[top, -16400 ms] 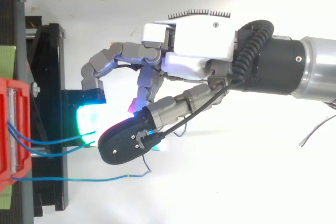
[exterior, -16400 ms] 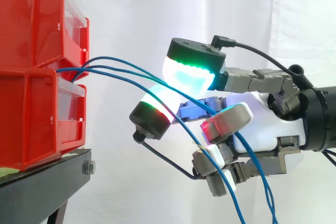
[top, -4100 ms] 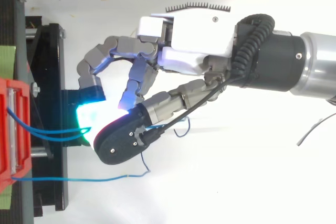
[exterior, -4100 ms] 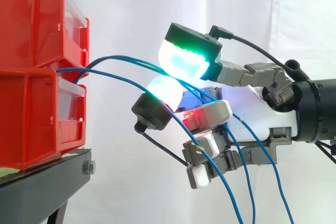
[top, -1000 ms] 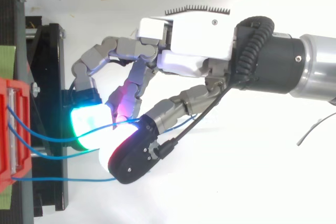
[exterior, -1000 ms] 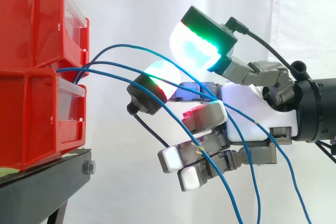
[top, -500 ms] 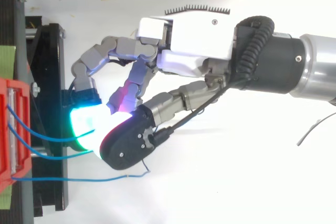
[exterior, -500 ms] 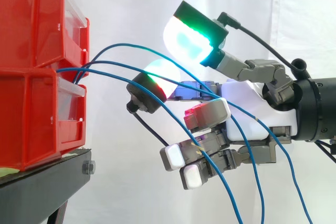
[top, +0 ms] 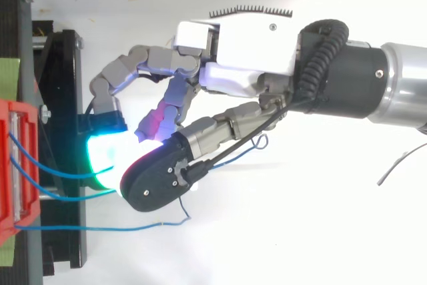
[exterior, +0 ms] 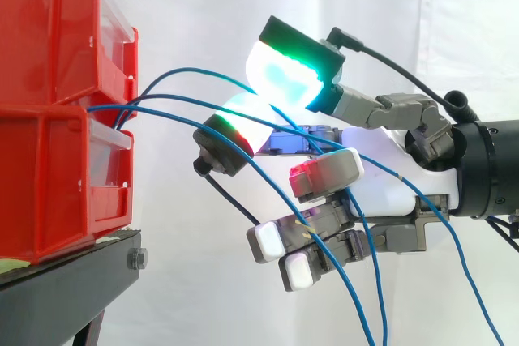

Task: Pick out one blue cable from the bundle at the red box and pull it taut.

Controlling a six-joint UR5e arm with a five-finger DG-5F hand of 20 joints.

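Three thin blue cables (exterior: 170,100) leave the gap between the stacked red boxes (exterior: 57,38) and arc right through my hand (exterior: 389,184), then hang down past it. The topmost cable (exterior: 195,71) rises in a loop and runs in between the green-glowing fingertip (exterior: 280,74) and the thumb pad (exterior: 235,135). The other two cables slip past the lower curled fingers. From above, the hand (top: 247,51) reaches left toward the red box (top: 8,165), and the cables (top: 60,173) stretch from the box to the pads.
The red boxes sit on a black stand (exterior: 65,289) at the left, seen also from above (top: 63,98). A white curtain hangs behind. One slack blue cable (top: 87,229) runs apart from the hand along the lower side.
The gap between the green-tipped finger and the thumb pad has narrowed. The arm itself has barely shifted.
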